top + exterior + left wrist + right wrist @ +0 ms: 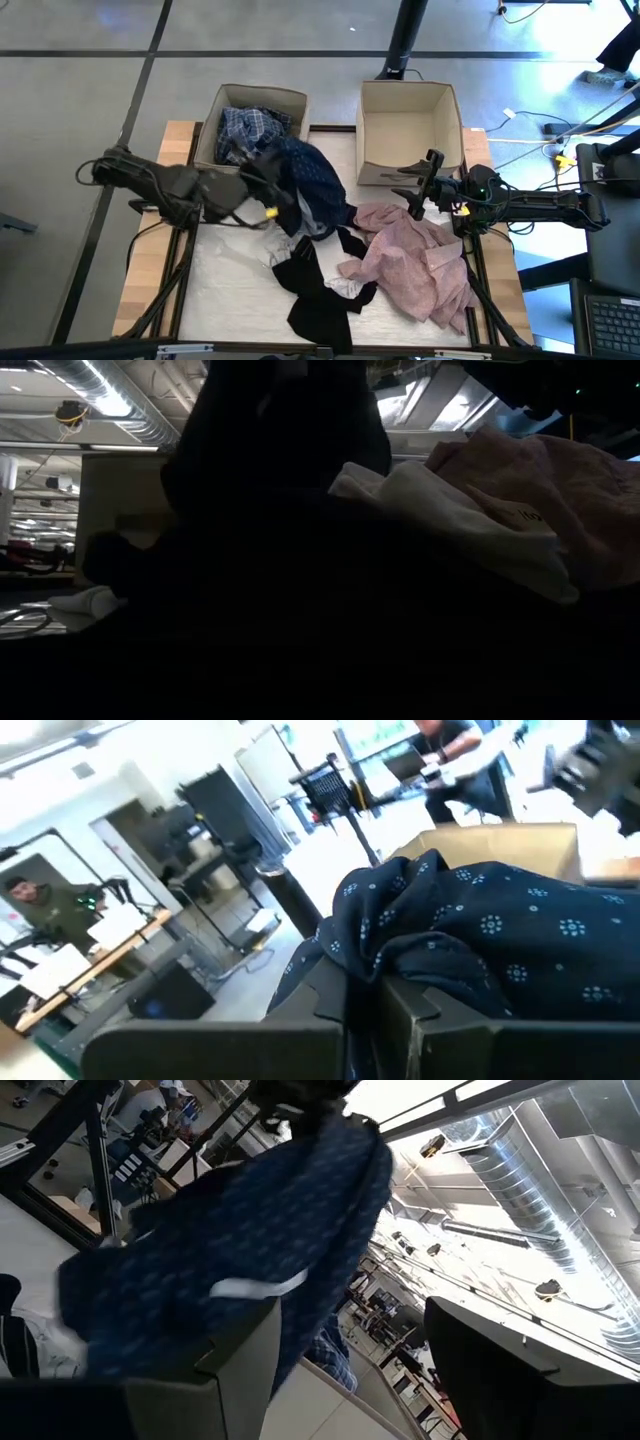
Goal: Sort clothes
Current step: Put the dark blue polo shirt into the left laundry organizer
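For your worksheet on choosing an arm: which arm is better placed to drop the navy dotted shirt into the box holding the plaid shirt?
Left. The left gripper is shut on the navy shirt, right beside the left box. The right gripper is open, empty, by the other box.

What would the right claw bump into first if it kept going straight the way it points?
Probably the navy dotted shirt hanging from the left claw. The right claw, open, aims that way, with nothing visible between. Depth is hard to judge.

Soft navy dotted cloth shirt (308, 180), crumpled pink cotton shirt (415, 262), matt beige fabric boxes (408, 130), pale wood table (145, 268)
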